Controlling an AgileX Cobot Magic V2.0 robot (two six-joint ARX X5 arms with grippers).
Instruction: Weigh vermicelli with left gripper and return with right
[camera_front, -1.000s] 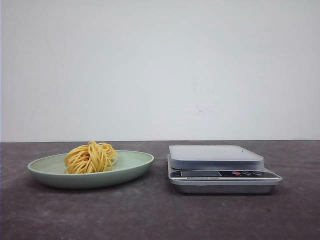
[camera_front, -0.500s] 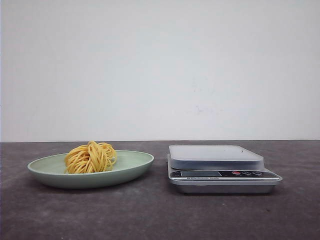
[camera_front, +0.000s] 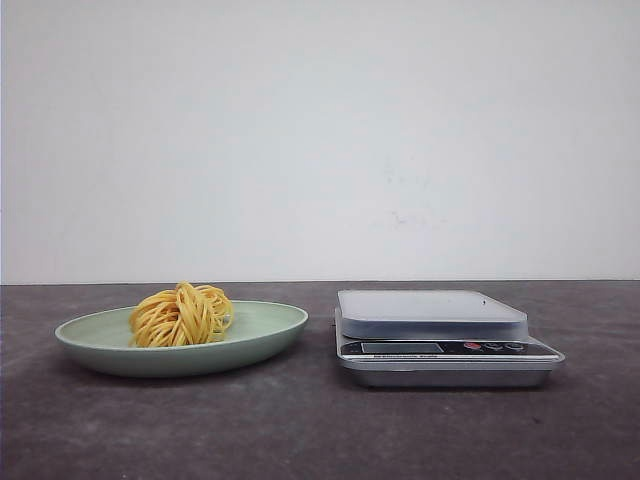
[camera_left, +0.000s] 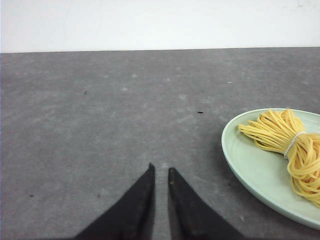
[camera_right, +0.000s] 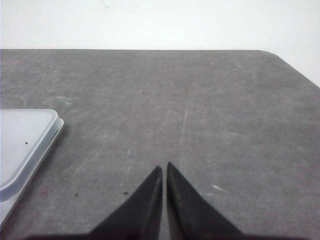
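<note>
**Noodles on the plate, both grippers parked low**

The vermicelli (camera_front: 181, 315) sits as a little yellow nest on the plate (camera_front: 270, 335), about at its middle in the front view. In the left wrist view a thin pale band is tied round the strands. The scale (camera_front: 440, 336) is just right of the plate, not touching it, with nothing on its platform. Both rest on the dark grey worktop (camera_front: 310, 430).

The left gripper (camera_left: 160, 172) is over bare worktop beside the plate, jaws nearly together with a thin gap, holding nothing. The right gripper (camera_right: 164, 169) is the same, jaws almost pinched, empty, off to the side of the scale.
</note>
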